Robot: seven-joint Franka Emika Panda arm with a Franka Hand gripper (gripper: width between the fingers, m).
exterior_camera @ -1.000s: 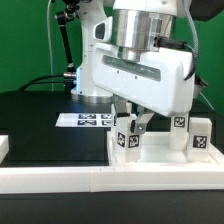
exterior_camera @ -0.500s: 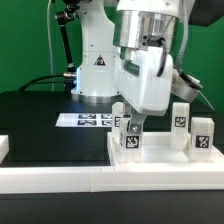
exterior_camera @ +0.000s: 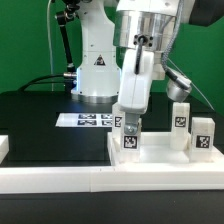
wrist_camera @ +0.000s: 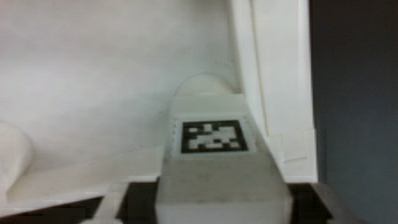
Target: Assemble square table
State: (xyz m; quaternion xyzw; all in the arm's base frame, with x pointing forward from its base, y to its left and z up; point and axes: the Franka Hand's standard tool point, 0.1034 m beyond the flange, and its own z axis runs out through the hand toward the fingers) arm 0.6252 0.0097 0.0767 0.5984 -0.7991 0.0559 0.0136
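Note:
The square table's white top (exterior_camera: pixel 160 160) lies tray-like on the black surface, at the exterior view's right. A white tagged leg (exterior_camera: pixel 130 140) stands upright near the top's left corner, and my gripper (exterior_camera: pixel 130 122) is shut on it from above. In the wrist view the same leg (wrist_camera: pixel 217 140) rises between my dark fingers (wrist_camera: pixel 134 200), beside the top's raised rim (wrist_camera: pixel 267 60). Three other legs stand on the top: one (exterior_camera: pixel 117 122) just behind the held one, two (exterior_camera: pixel 181 122) (exterior_camera: pixel 202 138) at the right.
The marker board (exterior_camera: pixel 88 120) lies flat on the black surface left of the top. A long white rail (exterior_camera: pixel 60 180) runs along the front edge. The arm's white base (exterior_camera: pixel 95 70) stands behind, with cables at its left.
My hand has turned about its upright axis with the leg in its grip: first seen broadside, it now shows its narrow side. The leg stays at the same corner.

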